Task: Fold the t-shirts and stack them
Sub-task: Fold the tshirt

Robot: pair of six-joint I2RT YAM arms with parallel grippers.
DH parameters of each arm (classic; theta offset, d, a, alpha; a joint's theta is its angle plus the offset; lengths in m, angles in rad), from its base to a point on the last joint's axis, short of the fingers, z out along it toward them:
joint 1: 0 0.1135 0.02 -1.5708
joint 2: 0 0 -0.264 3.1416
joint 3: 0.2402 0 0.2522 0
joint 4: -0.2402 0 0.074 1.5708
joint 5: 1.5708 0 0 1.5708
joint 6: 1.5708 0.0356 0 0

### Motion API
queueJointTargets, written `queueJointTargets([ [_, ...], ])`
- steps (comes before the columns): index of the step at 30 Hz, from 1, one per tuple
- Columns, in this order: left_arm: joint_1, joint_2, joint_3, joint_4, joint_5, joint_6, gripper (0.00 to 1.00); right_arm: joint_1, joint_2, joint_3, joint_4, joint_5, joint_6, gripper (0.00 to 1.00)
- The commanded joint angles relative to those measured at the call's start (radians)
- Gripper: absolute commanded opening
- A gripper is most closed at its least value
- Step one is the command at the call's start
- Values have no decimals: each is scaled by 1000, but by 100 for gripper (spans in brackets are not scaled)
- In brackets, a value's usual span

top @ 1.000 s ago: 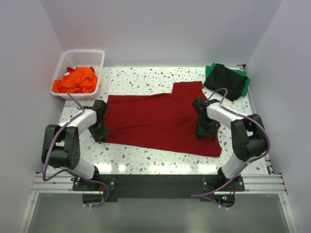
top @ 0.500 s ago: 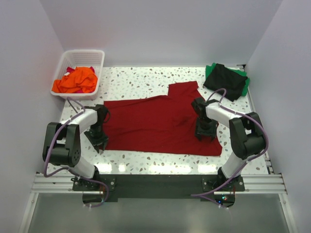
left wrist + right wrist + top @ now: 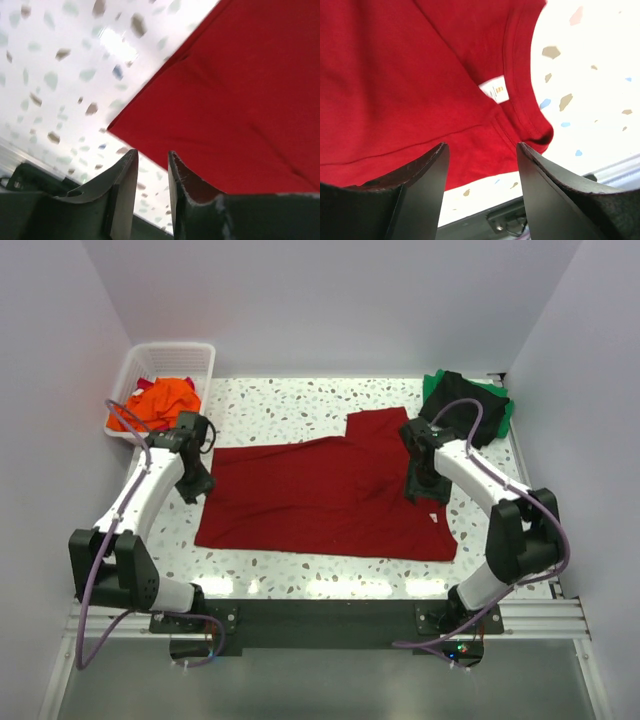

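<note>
The dark red t-shirt [image 3: 320,495] lies spread flat on the speckled table, one sleeve [image 3: 378,425] pointing to the far side. My left gripper [image 3: 196,486] hovers over the shirt's left edge; in the left wrist view the gripper [image 3: 152,157] stands open by a narrow gap with nothing in it, above the shirt's corner [image 3: 230,100]. My right gripper [image 3: 423,485] hangs over the shirt's right part. In the right wrist view it [image 3: 480,147] is partly open and empty above the collar and white label [image 3: 494,90].
A white slatted basket [image 3: 133,365] at the far left holds an orange shirt [image 3: 160,405]. A folded black shirt [image 3: 462,405] lies on a green one [image 3: 505,412] at the far right. The walls stand close on both sides.
The left gripper went toward the near edge, then drew back to the far side. The shirt's near left corner now lies further out. The right gripper shifted slightly away from me.
</note>
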Motion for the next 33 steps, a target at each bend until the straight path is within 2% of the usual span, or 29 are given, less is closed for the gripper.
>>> queueJointTargets([
  [1,9,-68,56,216,27,99,37,-2,-92,120,-34,33,-12,61],
  [2,24,-59,47,255,63,116,37,-2,-97,136,-17,25,-18,62],
  [7,64,56,62,396,189,118,20,-2,-111,191,54,-14,-38,65],
  [11,71,162,56,540,223,121,17,-2,-77,208,98,-57,-38,65],
  [14,81,234,80,623,249,119,19,-2,-65,202,140,-79,-33,64],
  [19,84,349,171,619,141,135,35,-2,-46,199,161,-93,-37,64],
  [22,84,389,210,613,98,148,39,-2,-35,194,166,-94,-40,64],
  [33,83,492,257,627,25,182,39,-2,29,229,161,-100,-47,63],
])
